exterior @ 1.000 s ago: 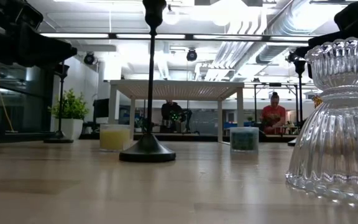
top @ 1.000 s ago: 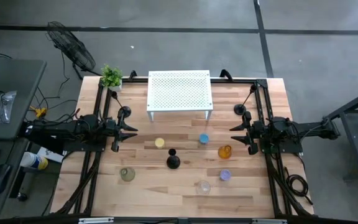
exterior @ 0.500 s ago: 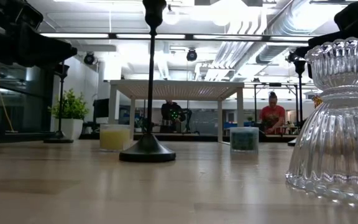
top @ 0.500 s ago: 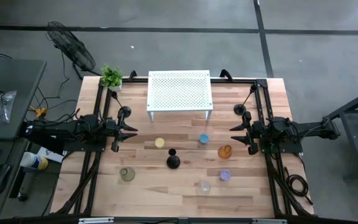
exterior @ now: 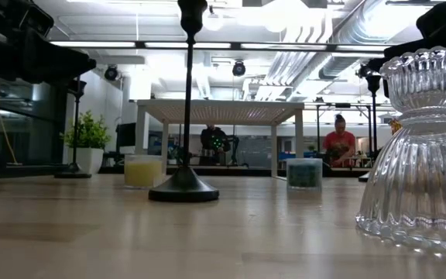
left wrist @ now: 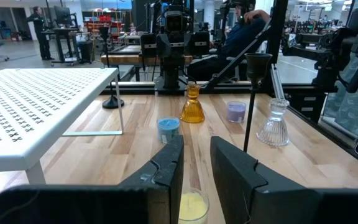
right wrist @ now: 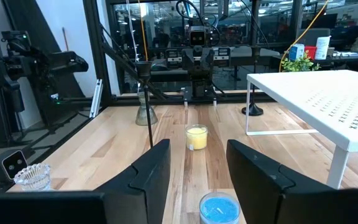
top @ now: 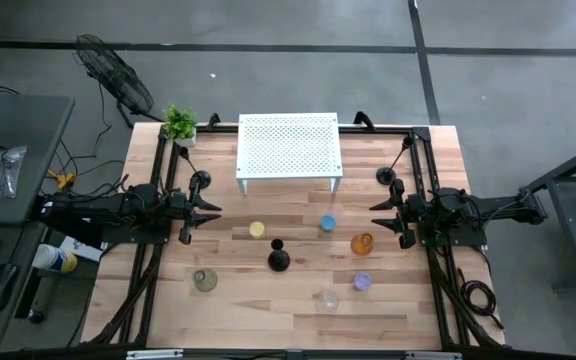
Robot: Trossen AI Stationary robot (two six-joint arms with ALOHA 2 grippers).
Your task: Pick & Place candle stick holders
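On counter (top: 268, 300): three black candlesticks (top: 279, 259), one top cropped in low view; six glass cups (top: 362, 243). Left tool (top: 208, 209) narrow gap, empty; right tool (top: 379, 209) wider, empty.

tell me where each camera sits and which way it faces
High view: overhead, looking straight down on the table, both arms parked at its sides.
Low view: table height, looking across past the black candlestick; arms at the top corners.
Left wrist view: looks past its own left gripper toward the right arm.
Right wrist view: past the right gripper.
Both wrist views share the yellow cup.
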